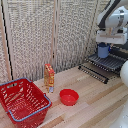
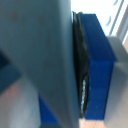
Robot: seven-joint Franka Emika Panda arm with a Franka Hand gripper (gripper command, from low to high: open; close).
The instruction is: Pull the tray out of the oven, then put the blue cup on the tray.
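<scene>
- Above the pulled-out tray (image 1: 106,62), at the exterior view's right, your tool (image 1: 104,46) is closed on the blue cup (image 1: 103,50), apparently hanging just clear of the wires for setting down.
- Wrist view: 2 pads press the cup's wall.

There is one small blue round cup (image 1: 103,50). There is one dark metal wire tray (image 1: 107,62). There is one red plastic basket with blue handles (image 1: 21,101). There is one round red bowl (image 1: 69,96). There is one tall orange carton (image 1: 49,77). There is one white robot arm (image 1: 114,17). There is one light wooden table (image 1: 95,97).
</scene>
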